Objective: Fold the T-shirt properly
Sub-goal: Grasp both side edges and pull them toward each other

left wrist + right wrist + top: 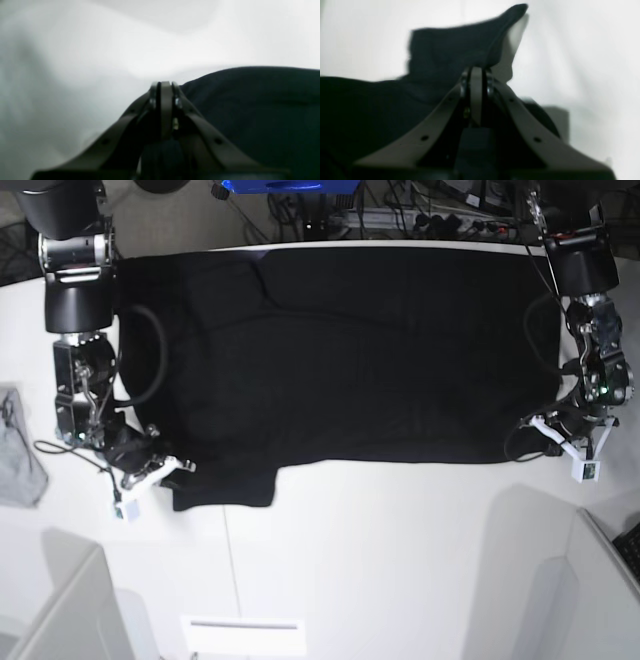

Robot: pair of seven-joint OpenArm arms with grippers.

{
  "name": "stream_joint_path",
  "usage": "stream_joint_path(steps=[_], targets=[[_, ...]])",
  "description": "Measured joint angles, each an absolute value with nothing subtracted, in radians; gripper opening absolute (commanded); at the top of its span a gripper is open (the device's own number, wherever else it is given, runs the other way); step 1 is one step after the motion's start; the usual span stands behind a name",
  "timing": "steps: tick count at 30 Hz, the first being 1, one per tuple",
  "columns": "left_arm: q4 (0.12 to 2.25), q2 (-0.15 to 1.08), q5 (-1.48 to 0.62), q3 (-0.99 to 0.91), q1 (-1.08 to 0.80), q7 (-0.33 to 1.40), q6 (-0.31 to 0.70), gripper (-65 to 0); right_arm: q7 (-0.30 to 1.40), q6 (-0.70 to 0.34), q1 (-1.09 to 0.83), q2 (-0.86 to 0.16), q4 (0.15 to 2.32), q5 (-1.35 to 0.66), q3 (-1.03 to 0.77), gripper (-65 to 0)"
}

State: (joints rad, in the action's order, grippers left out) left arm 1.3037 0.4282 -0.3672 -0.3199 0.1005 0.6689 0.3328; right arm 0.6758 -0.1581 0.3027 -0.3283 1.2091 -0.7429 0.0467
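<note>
The black T-shirt [340,350] lies spread flat across the far half of the white table [380,560], print side hidden. One sleeve [225,485] sticks out toward the front at lower left. My right gripper [172,470] sits low at that sleeve's outer edge. Its jaws are closed, with black cloth [450,50] bunched right at their tip [476,70]. At the shirt's front corner on the other side, my left gripper [532,430] is also closed. Its tip [162,83] meets the shirt's edge [250,100]. How much cloth each pinches is hidden.
A small grey cloth [20,465] lies at the table's left edge. White box-like panels stand along the front [60,600] [240,635] and at the right front [610,570]. Cables and equipment [430,220] crowd the floor behind the table.
</note>
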Motion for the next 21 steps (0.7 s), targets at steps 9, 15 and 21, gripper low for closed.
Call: stream_joint_path(steps=[9, 15, 21], targets=[[1.487, 0.35, -0.366, -0.499, 0.03, 0.807, 0.411, -65.0, 0.709, -0.156, 0.231, -0.332, 1.27, -0.732, 0.018, -65.0], [1.62, 0.321, -0.365, -0.548, 0.024, 0.94, 0.465, -65.0, 0.704, -0.156, 0.185, -0.331, 1.328, -0.734, 0.015, -65.0], [1.711, 0.324, -0.369, -0.575, -0.024, 1.015, 0.546, -65.0, 0.708, -0.156, 0.14, -0.331, 1.363, -0.731, 0.012, -65.0]])
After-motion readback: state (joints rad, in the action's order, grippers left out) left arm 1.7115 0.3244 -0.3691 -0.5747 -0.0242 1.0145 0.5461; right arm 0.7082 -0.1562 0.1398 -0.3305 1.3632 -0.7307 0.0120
